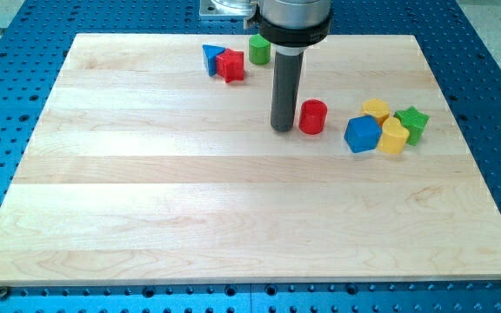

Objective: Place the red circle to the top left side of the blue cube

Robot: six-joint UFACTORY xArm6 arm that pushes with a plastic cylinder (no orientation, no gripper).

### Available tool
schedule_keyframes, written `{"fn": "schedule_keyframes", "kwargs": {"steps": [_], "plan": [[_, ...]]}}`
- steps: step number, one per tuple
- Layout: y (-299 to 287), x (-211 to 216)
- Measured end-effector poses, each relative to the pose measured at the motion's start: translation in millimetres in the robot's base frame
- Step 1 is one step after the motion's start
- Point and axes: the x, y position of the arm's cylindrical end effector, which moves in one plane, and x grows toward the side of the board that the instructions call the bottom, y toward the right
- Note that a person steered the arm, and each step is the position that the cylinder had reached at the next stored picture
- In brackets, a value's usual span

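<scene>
The red circle is a short red cylinder standing on the wooden board right of centre, a little above the view's middle. The blue cube lies a short way to its right and slightly lower, apart from it. My tip is the lower end of the dark rod; it stands just left of the red circle, very close to it or touching it.
Two yellow blocks and a green star crowd the blue cube's right side. A blue triangle, a red star and a green cylinder sit near the view's top. The board rests on a blue perforated table.
</scene>
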Motion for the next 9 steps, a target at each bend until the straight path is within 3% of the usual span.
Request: {"fn": "schedule_keyframes", "kwargs": {"steps": [3, 4, 5, 7, 9], "plan": [[10.2, -0.9], [49.7, 1.1], [51.9, 1.3], [-11.2, -12.1], [17.0, -16.4]]}}
